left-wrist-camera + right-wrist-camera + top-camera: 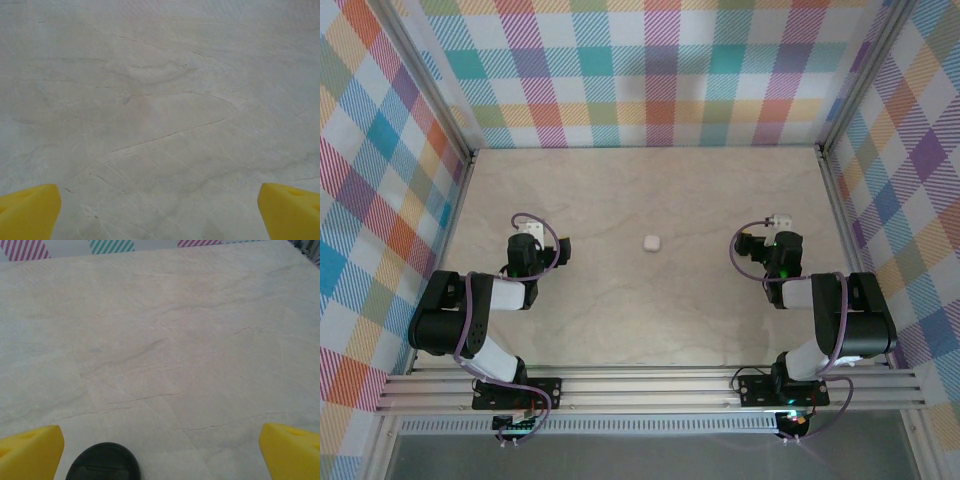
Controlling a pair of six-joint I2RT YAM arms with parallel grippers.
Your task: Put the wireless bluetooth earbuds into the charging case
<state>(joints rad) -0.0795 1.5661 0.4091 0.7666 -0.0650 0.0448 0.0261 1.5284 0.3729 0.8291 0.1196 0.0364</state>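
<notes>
The black case (103, 465) is cut off by the bottom edge of the right wrist view, so just its rounded, glossy top can be seen. It lies on the table (650, 190) between the 2 yellow fingers (30, 452), close to the one at the picture's left. Whether it touches that finger cannot be told. Its lid looks down, though the cropped view leaves that unsure. From above, the right arm's wrist covers the patch of table under its fingers.

The white case (651, 242) sits alone near the middle of the table, between the 2 arms and well apart from both. It is small from above, a pale rounded square. No seam, hinge or opening can be made out on it. Whether earbuds sit inside either case cannot be told.

The right gripper (161, 452) has its jaws spread wide. The fingertips sit at opposite bottom corners of its view, both cropped by the frame, and nothing is pinched between them.

The left gripper (160, 212) is spread just as wide. Its 2 yellow tips are also cropped at the bottom corners, over bare veined table, and it grips nothing.

Plaid walls (640, 70) close in the table on 3 sides. A strip of them shows along the top of the right wrist view.
</notes>
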